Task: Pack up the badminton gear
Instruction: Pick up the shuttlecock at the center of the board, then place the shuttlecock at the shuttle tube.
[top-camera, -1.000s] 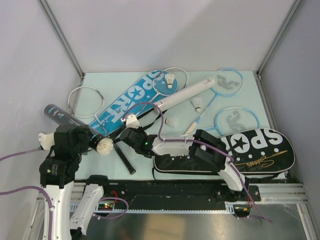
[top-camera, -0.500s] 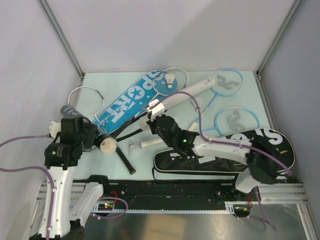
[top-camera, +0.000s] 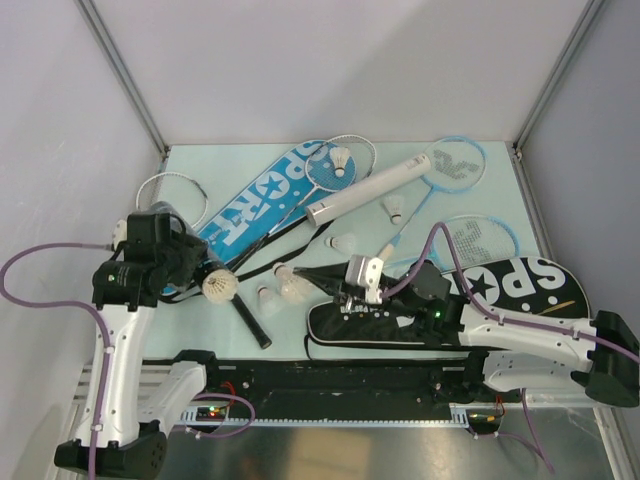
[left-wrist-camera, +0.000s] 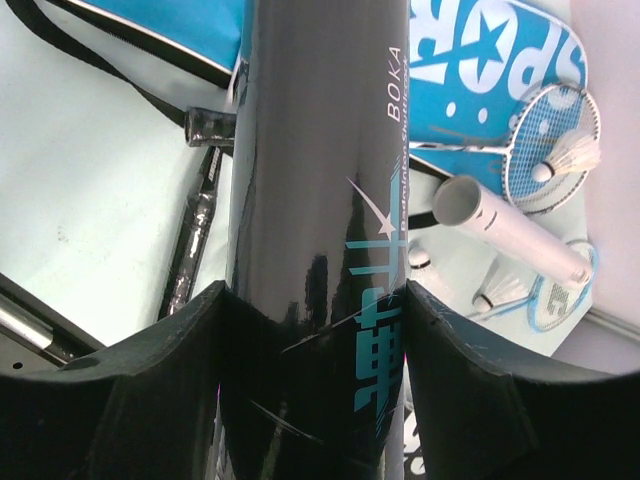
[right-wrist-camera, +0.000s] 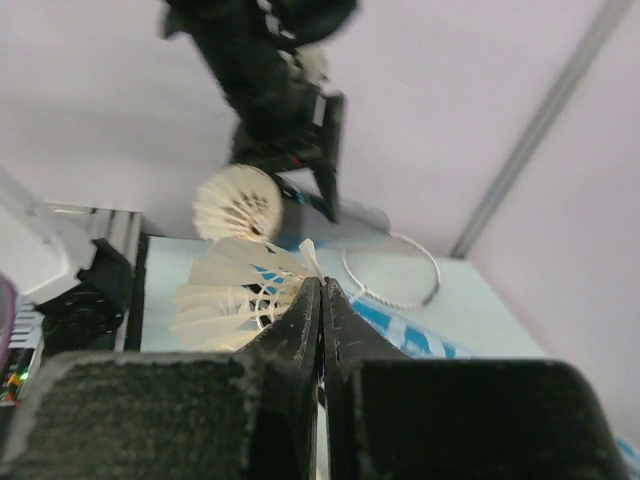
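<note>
Right gripper nearer (with shuttlecock)

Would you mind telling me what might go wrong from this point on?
The right gripper pinches the held shuttlecock only by its feather edge, so it may slip or crush. A second shuttlecock already protrudes from the black tube in the left gripper; pushing another in could jam.

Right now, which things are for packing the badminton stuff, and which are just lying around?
For the job: black tube, held shuttlecock, loose shuttlecocks, white tube, white racket, light-blue rackets, blue cover, black cover.
Just there: metal rail, purple cable.
</note>
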